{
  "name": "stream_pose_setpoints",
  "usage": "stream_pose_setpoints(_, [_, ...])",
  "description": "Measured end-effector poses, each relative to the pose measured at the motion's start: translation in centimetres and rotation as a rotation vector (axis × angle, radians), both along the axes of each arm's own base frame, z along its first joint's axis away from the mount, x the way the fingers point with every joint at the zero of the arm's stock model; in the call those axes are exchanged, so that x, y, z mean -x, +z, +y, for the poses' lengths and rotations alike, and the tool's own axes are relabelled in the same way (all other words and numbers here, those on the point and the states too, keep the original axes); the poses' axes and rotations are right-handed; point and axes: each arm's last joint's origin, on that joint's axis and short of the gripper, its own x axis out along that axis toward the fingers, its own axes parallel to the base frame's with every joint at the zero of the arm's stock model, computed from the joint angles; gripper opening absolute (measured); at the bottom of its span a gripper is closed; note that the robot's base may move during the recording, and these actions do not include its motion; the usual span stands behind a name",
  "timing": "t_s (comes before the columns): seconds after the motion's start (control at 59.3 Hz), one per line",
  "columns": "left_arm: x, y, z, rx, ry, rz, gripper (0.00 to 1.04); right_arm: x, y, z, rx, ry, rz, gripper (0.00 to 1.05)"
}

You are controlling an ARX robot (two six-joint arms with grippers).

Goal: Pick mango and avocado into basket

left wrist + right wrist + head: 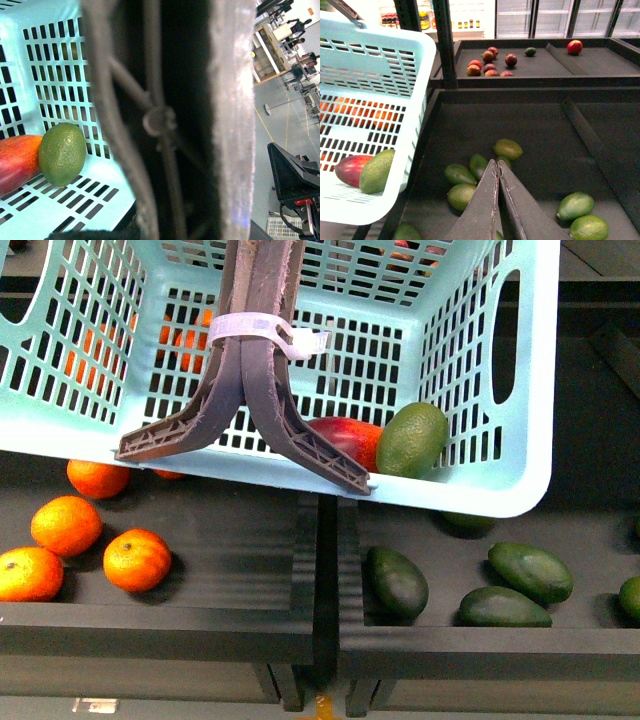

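1. Nearest in front view: oranges [137, 560] in left black tray [200, 620], dark avocados [397, 582] in the tray beside it.
2. Above trays: basket [520, 440], raised, handles [250, 390] zip-tied together.
3. Inside basket, near corner: mango [350, 440] touching avocado [412, 440], both on floor.
4. Left gripper: handle fills wrist view, can't tell state.
5. Right gripper [497, 167]: fingers together, empty, over green fruit [508, 149], outside basket.

Black produce bins [540, 125] (glass-door fridges [555, 17] behind)
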Motion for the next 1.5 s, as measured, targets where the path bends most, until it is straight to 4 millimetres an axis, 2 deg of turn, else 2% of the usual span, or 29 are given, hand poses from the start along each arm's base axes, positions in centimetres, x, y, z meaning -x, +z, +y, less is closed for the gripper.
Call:
stream_pose_setpoints(0.405, [0.0, 0.0, 0.0, 0.000, 0.000, 0.000, 0.12, 0.8, -0.2, 0.0, 0.000, 0.000, -0.031, 0.02])
stream_pose_setpoints(0.574, [0.0, 0.0, 0.0, 0.000, 0.000, 0.000, 0.12, 1.9, -0.5, 0.0, 0.000, 0.002, -0.024, 0.02])
stream_pose_setpoints(0.978, [0.0, 0.0, 0.0, 0.000, -0.001, 0.000, 0.12, 2.0, -0.5, 0.0, 0.001, 0.002, -0.026, 0.03])
stream_pose_setpoints(1.248, [0.0, 0.0, 0.0, 0.000, -0.001, 0.000, 0.12, 2.0, -0.5, 0.0, 0.000, 0.002, -0.026, 0.45])
stream_pose_setpoints(1.366, [0.0, 0.0, 0.0, 0.000, -0.001, 0.000, 0.12, 2.0, -0.5, 0.0, 0.000, 0.002, -0.026, 0.71])
stream_pose_setpoints(1.501, [0.0, 0.0, 0.0, 0.000, -0.001, 0.000, 0.12, 2.0, -0.5, 0.0, 0.000, 0.002, -0.026, 0.91])
